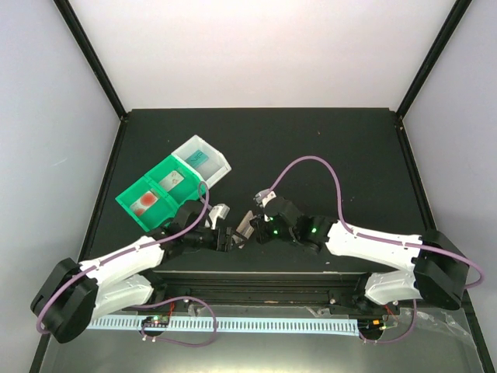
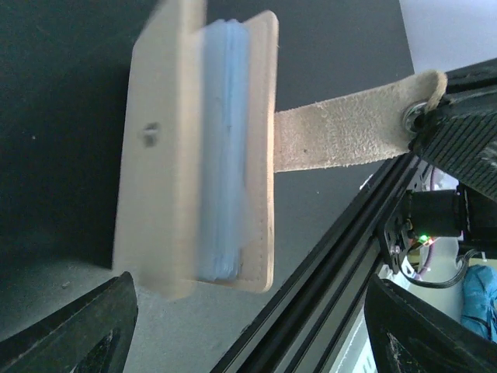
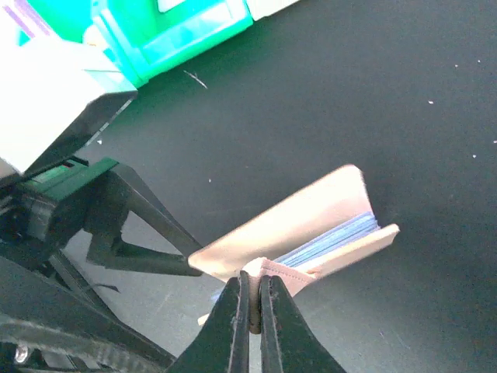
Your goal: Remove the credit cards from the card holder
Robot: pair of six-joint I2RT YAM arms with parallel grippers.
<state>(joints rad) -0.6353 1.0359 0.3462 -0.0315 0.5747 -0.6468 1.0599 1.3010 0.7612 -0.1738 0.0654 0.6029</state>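
Observation:
The card holder (image 1: 246, 226), peach-tan with pale blue inner layers, hangs half open above the table between my two grippers. My right gripper (image 3: 252, 315) is shut on its tan strap (image 2: 342, 134), also in the top view (image 1: 260, 225). The holder shows close in the left wrist view (image 2: 194, 148) and the right wrist view (image 3: 311, 225). My left gripper (image 2: 248, 334) is open just below the holder, not touching it, and also shows from above (image 1: 227, 235). A teal card (image 1: 199, 158), a pale card (image 1: 172, 178) and a red-blotched card (image 1: 145, 203) lie in the bins. No card shows inside the holder.
A green bin (image 1: 128, 198) and a white bin (image 1: 221, 165) stand side by side at the back left, the green one also in the right wrist view (image 3: 178, 35). A black metal rail (image 2: 326, 256) runs along the table's near edge.

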